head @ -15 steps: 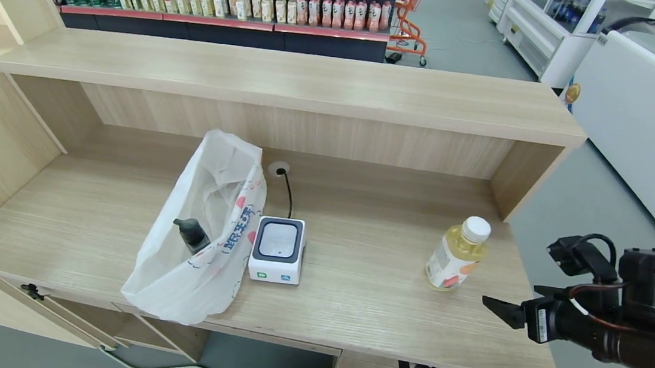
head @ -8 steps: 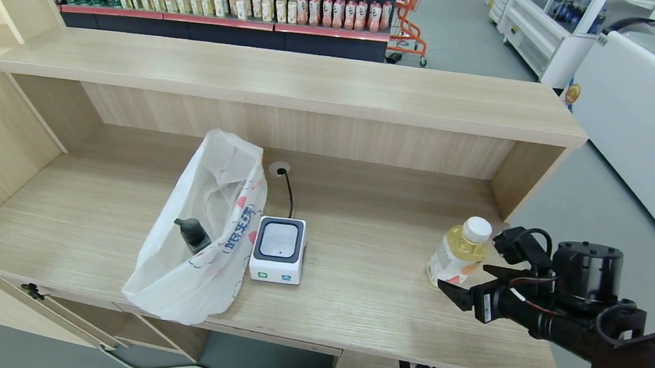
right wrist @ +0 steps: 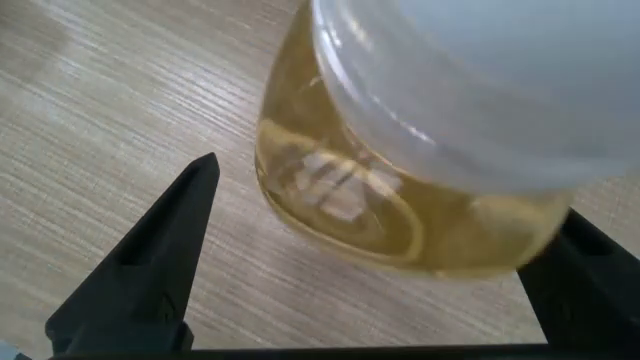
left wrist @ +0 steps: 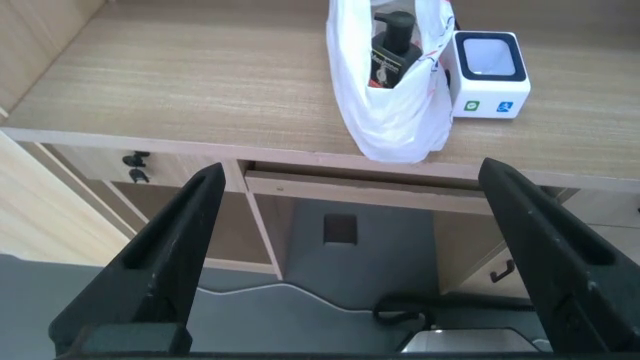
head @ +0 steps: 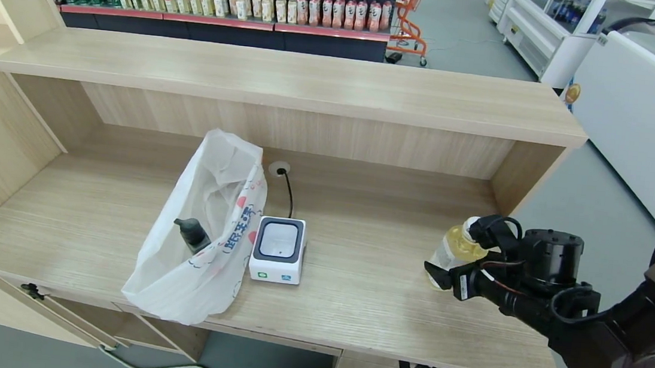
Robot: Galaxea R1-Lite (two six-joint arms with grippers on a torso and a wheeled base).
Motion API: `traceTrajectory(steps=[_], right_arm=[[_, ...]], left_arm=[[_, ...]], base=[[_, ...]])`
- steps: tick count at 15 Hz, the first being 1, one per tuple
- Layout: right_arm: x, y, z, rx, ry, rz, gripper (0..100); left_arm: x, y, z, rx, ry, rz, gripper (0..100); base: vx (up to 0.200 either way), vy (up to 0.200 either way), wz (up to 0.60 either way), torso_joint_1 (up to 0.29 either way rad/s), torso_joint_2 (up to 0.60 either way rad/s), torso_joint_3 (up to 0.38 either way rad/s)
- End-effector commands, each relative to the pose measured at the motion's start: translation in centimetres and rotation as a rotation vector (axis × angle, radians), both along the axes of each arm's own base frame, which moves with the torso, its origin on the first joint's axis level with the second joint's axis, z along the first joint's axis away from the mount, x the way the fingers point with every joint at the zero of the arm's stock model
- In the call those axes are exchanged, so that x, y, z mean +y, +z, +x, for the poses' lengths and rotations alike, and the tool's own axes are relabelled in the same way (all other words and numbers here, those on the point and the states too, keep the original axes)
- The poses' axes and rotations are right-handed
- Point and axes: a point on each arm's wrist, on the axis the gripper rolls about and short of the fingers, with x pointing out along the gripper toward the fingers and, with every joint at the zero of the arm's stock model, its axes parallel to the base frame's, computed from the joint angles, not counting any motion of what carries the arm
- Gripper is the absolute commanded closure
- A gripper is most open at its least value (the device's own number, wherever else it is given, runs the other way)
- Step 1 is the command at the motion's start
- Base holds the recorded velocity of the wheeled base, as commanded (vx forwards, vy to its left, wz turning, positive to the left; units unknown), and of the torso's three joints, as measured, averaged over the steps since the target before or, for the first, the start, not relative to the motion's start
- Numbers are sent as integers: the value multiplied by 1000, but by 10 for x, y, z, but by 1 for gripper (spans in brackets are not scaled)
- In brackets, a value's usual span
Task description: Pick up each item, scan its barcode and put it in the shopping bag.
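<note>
— Around the scanner (head: 277,249), on the counter (head: 352,306)?

— Just left of the scanner: white shopping bag (head: 199,268), mouth open, dark pump bottle (head: 192,233) upright inside; behind the scanner, black cable (head: 288,195) leading to a hole in the counter; far beyond, shelf of drinks (head: 219,2).

— Hidden or hard to tell?

— Drink bottle (head: 452,253), well right of the scanner, near the counter's right end; yellow liquid, white cap; cap and lower body partly covered by the arm in the head view; farther finger lost behind the bottle there; contact with its sides impossible to judge.

— And the pincers?

— Right gripper (right wrist: 385,210): spread wide, one finger on either side of the bottle, not closed on it; left gripper (left wrist: 345,175): equally wide, holding nothing, out in front of the counter and above its edge, on the bag's side of the scanner.
</note>
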Motion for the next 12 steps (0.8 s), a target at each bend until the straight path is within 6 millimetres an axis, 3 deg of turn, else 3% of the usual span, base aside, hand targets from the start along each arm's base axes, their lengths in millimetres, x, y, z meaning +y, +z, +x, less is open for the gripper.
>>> traceTrajectory(steps=[1, 6, 11, 12], right_arm=[[5, -5, 11, -4, 6, 4, 0], [24, -15, 31, -62, 44, 19, 0], [30, -17, 32, -65, 67, 22, 0], [28, -17, 32, -62, 77, 21, 100]], left_arm=[[0, 0, 0, -1, 0, 0, 0], [0, 0, 0, -1, 0, 0, 0], [0, 0, 0, -1, 0, 0, 0], [0, 0, 0, -1, 0, 0, 0]], base=[[0, 0, 0, 0, 0, 0], [0, 0, 0, 0, 0, 0], [0, 0, 0, 0, 0, 0], [0, 0, 0, 0, 0, 0]])
